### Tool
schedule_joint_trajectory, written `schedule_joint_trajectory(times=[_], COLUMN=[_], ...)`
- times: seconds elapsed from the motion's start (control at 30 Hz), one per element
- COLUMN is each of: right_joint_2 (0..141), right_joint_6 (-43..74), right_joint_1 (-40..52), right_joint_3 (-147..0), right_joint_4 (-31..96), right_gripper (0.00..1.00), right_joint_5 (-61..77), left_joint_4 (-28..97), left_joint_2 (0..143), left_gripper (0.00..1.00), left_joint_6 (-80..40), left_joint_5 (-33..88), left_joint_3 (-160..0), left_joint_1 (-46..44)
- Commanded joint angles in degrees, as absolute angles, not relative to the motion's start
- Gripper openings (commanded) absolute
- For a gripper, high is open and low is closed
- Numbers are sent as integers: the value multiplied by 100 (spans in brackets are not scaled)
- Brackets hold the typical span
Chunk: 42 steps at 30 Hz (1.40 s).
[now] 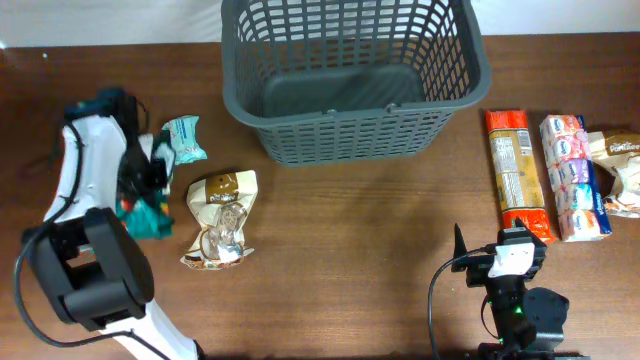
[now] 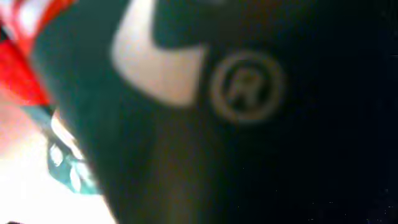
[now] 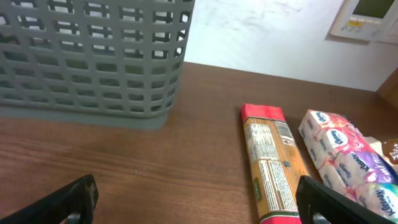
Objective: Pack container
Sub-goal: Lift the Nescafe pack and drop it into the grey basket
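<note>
The dark grey plastic basket [image 1: 350, 130] stands upright at the far middle of the brown tabletop [image 1: 350, 270]. The left gripper [image 1: 140, 187] is raised at the left side, with a dark teal packet [image 1: 152, 220] at its tip. Its wrist camera is filled by a blurred teal wrapper with a ® mark, so it cannot be told whether its fingers are spread or closed. Behind that gripper lies a small pale teal packet [image 1: 184, 138], and to its right a beige snack bag [image 1: 222, 215] lies flat, well clear of the basket. The right gripper [image 3: 198, 190] is raised near the front right, its fingers [image 3: 74, 200] spread wide and holding nothing. Beyond it lie a long orange-and-red packet [image 1: 518, 172], a Kleenex tissue multipack [image 1: 575, 178] just beside that, and a beige bag [image 1: 622, 170] against the multipack's right side. All three are to the right of the basket.
</note>
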State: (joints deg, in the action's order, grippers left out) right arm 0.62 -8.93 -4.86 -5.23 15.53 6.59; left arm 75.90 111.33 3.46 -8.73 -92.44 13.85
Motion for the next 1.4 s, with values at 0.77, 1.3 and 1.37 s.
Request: schedule_joint_trajectory(times=[0.77,1.3,1.37], right_joint_2=[32,32,32], right_joint_6=[-825,-825,-825], right_joint_1=[-447,-447,-447], right_joint_3=[-486,-486,-486], right_joint_4=[1562,1562,1562], right_gripper=[99,99,99], right_joint_5=[690,690,690], left_joint_4=[8167,6287,6228], left_joint_2=[10669,12479,12853], left_gripper=[2,1,2], left_joint_6=[2963,4731,4545], left_joint_5=[-384,1070,1120], left_joint_3=[-15524,-15659,-15659], left_joint_1=[-185,-2366,-2383])
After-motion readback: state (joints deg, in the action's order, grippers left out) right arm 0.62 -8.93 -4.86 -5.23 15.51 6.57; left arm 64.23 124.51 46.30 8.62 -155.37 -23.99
